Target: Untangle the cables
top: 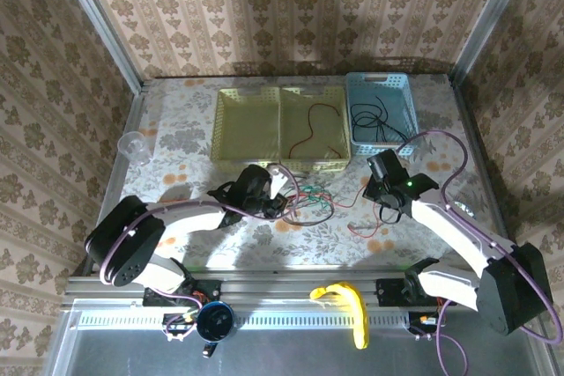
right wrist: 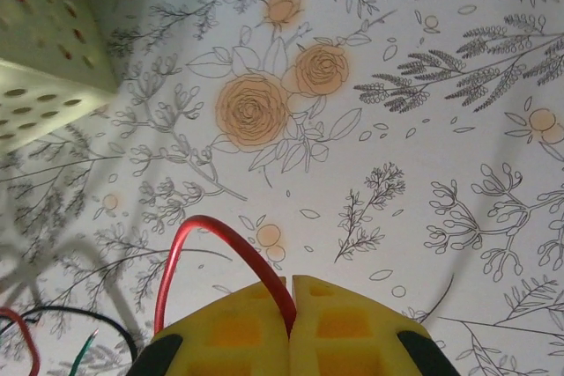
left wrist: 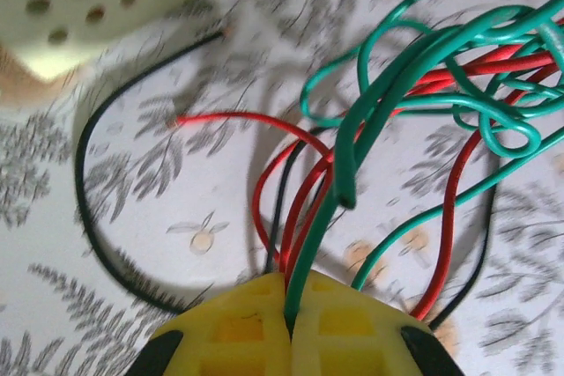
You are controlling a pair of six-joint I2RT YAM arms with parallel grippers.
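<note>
The cables lie in a red, green and black tangle (top: 308, 200) on the flowered cloth between my two grippers. My left gripper (top: 280, 200) sits at the tangle's left side. Its yellow jaws (left wrist: 291, 310) are shut on a green cable (left wrist: 388, 85), with red cable (left wrist: 449, 200) strands squeezed alongside and a black cable (left wrist: 84, 173) looping off to the left. To the right of the tangle my right gripper (top: 385, 209) is low over the cloth. In the right wrist view it (right wrist: 291, 305) is shut on a red cable (right wrist: 203, 226) that arches up and back left.
A yellow two-part basket (top: 280, 94) holds a loose red cable (top: 317, 129). A blue basket (top: 381, 85) holds black cable. The yellow basket's corner (left wrist: 79, 6) is close to the left gripper. A clear cup (top: 134, 145) stands far left.
</note>
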